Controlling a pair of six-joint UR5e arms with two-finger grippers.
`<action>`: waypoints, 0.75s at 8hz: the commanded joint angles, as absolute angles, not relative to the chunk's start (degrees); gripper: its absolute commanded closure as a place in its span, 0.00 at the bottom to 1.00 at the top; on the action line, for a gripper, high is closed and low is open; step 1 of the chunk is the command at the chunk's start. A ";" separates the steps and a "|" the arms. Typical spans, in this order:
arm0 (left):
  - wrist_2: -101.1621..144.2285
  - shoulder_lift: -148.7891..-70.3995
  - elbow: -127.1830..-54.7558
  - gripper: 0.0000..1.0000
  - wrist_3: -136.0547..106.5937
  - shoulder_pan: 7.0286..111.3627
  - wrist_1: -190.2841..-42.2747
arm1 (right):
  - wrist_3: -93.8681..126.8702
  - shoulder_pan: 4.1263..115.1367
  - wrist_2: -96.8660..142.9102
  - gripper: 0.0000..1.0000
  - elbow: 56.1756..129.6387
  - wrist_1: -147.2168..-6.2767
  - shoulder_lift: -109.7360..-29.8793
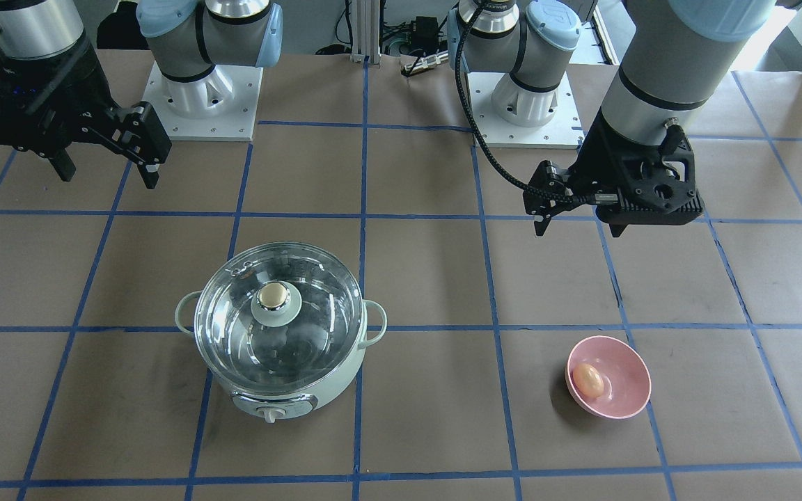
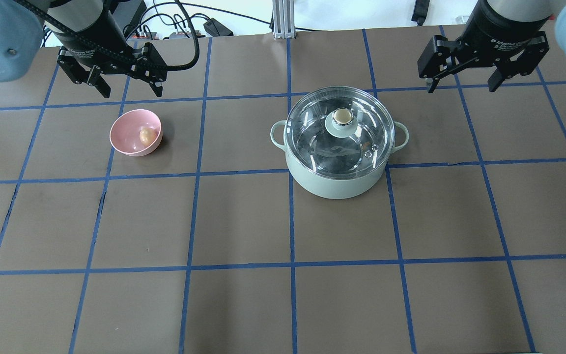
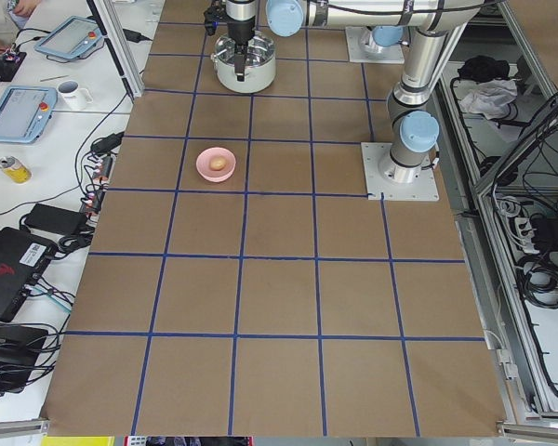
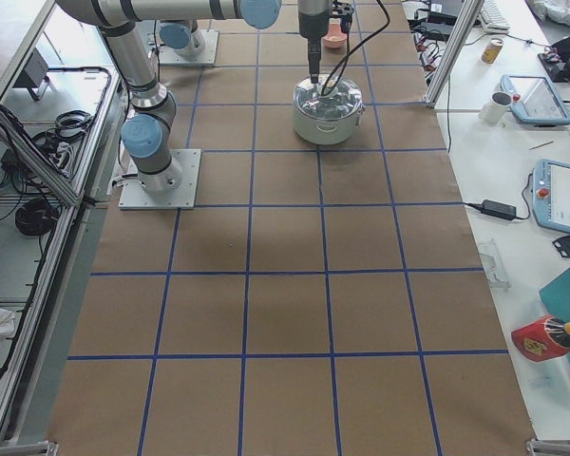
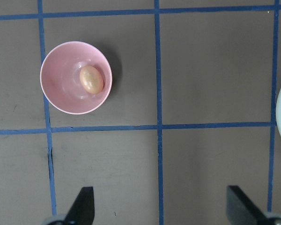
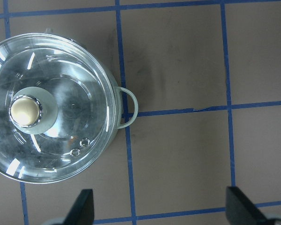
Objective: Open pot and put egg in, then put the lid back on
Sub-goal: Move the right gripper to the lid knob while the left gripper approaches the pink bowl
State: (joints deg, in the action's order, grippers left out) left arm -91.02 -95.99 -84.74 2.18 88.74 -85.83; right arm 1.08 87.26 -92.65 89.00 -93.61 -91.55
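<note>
At the table's [image 2: 243, 305] right, risk of right claw [image 2: 462, 87], spread empty like left claw [image 2: 130, 91], pinching lid [image 2: 339, 132] off-centre and dropping glass on pot [image 2: 334, 184].

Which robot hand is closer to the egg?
Left. The left gripper hovers high up, nearer the pink bowl holding the egg; the right gripper hangs far off, beyond the pot.

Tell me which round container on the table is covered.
The mint-green pot, with the glass lid on it; the pink bowl sits open, holding the egg.
</note>
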 commanded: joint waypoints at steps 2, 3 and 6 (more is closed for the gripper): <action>-90.97 -96.24 -84.73 0.00 3.77 86.06 -85.52 | 0.70 91.03 -92.46 0.00 88.95 -93.96 -91.49; -90.88 -96.33 -84.73 0.00 7.00 84.04 -85.26 | 1.14 92.71 -92.29 0.00 88.95 -94.04 -91.23; -90.97 -99.21 -84.81 0.00 8.52 83.15 -83.76 | 0.97 94.03 -91.06 0.00 88.95 -94.47 -90.18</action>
State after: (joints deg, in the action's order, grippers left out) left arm -90.89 -97.11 -84.79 7.10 83.69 -84.17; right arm 0.95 92.71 -91.78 88.95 -93.75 -90.91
